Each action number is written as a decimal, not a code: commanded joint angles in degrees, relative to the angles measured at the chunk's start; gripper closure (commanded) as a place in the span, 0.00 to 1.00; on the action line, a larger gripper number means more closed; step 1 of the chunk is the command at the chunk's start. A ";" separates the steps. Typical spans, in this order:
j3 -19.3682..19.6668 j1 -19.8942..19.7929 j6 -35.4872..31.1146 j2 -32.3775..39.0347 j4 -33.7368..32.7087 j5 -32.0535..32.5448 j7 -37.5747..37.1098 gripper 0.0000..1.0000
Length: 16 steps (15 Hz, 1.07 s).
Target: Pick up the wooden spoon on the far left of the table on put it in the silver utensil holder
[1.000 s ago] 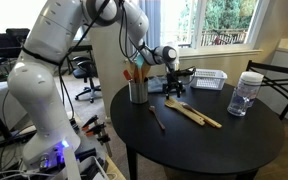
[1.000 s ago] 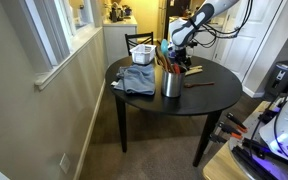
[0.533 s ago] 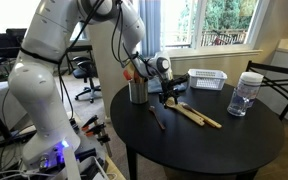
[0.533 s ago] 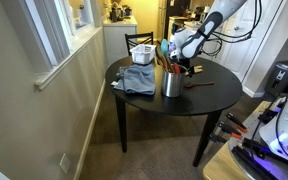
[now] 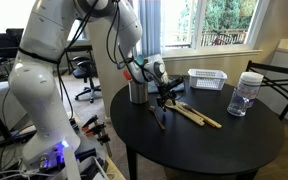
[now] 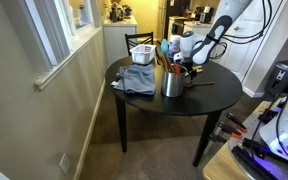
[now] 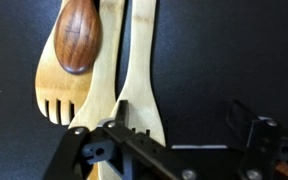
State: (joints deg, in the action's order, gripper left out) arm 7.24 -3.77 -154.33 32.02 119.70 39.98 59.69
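Note:
The silver utensil holder point(image 5: 138, 92) stands upright at the table's edge with several utensils in it; it also shows in an exterior view point(image 6: 172, 84). My gripper point(image 5: 165, 94) hangs low next to it, open and empty, over the utensils lying on the black table. In the wrist view a dark brown wooden spoon point(image 7: 79, 35) lies on top of a pale wooden spork point(image 7: 52, 85) and a pale spatula point(image 7: 139, 80). My gripper point(image 7: 174, 150) is open, one finger over the spatula's blade. A thin dark utensil point(image 5: 157, 117) lies apart on the table.
A white slatted basket point(image 5: 208, 79) sits at the back of the round black table point(image 5: 214, 150). A clear jar with a white lid point(image 5: 246, 93) stands beside it. A grey cloth point(image 6: 136, 80) lies near the holder. A dark chair point(image 5: 274, 80) stands by the table.
My gripper has moved from beside the basket down and toward the holder. It now hangs just above the wooden utensils on the table.

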 commanded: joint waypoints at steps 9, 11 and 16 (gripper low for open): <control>-0.29 -1.20 -4.03 -6.38 6.27 2.55 -3.25 0.00; -0.01 -2.09 -4.49 -6.39 5.93 2.96 -3.32 0.00; -0.66 -5.71 -7.76 -3.57 4.76 -0.39 -1.59 0.00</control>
State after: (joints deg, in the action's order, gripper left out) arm 7.27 -6.89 -159.12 27.27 124.11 40.82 58.24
